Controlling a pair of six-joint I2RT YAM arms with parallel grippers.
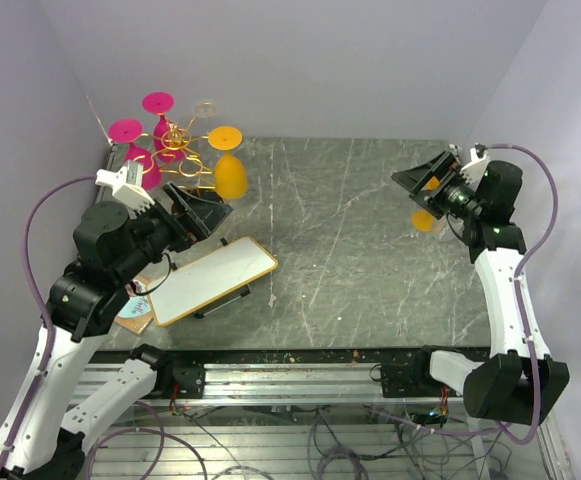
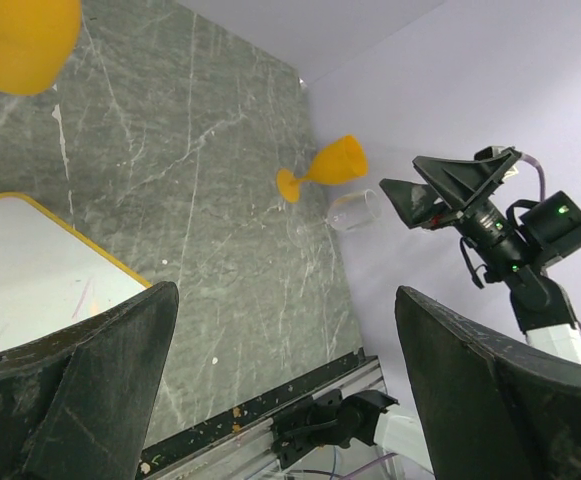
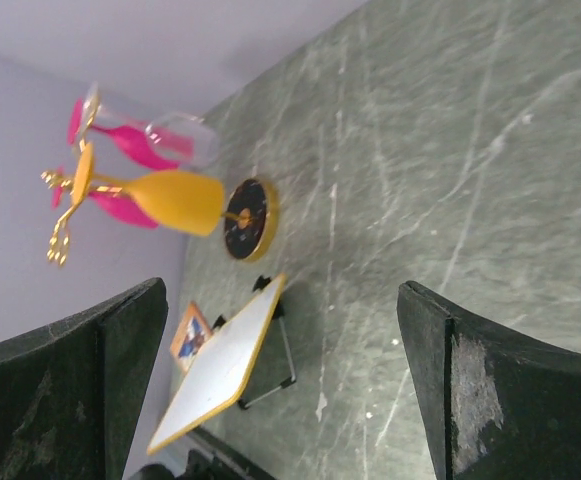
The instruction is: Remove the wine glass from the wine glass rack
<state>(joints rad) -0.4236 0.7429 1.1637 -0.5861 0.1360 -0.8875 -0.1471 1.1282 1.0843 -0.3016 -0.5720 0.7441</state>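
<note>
The gold wire wine glass rack stands at the far left corner on a round black base. Upside-down pink glasses, an orange glass and a clear glass hang from it. The hanging orange glass also shows in the right wrist view. Another orange glass and a clear glass stand on the table by the right wall. My left gripper is open and empty, just in front of the rack. My right gripper is open and empty above the standing orange glass.
A small whiteboard with a yellow frame stands tilted on the table in front of the left arm. A picture card lies beside it. The purple walls close in at the left, back and right. The metal rail runs along the near edge.
</note>
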